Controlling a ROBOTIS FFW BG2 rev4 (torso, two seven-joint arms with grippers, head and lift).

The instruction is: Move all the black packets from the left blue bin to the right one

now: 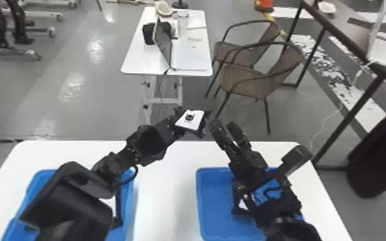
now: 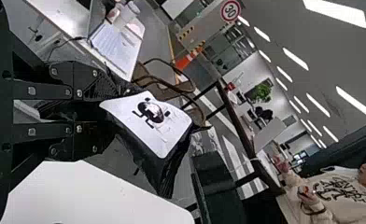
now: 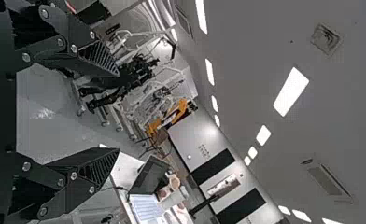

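In the head view my left gripper (image 1: 177, 123) is beyond the table's far edge, shut on a black packet (image 1: 190, 120) with a white label. The left wrist view has that packet (image 2: 148, 122) pinched by the left gripper (image 2: 107, 108), label showing. Just right of the packet, my right gripper (image 1: 225, 126) stands apart from it; in its wrist view the right gripper (image 3: 117, 112) is open, nothing between its fingers. The left blue bin (image 1: 130, 198), partly hidden by the left arm, holds a packet (image 1: 117, 208). Under the right arm, the right blue bin (image 1: 214, 192) contains another packet (image 1: 241, 210).
Both bins stand on a white table (image 1: 165, 179), with a bare strip between them. Beyond its far edge are two brown chairs (image 1: 245, 77), a smaller white table (image 1: 189, 57) with a laptop (image 1: 163, 41), and a dark-framed table (image 1: 336, 35) at the right.
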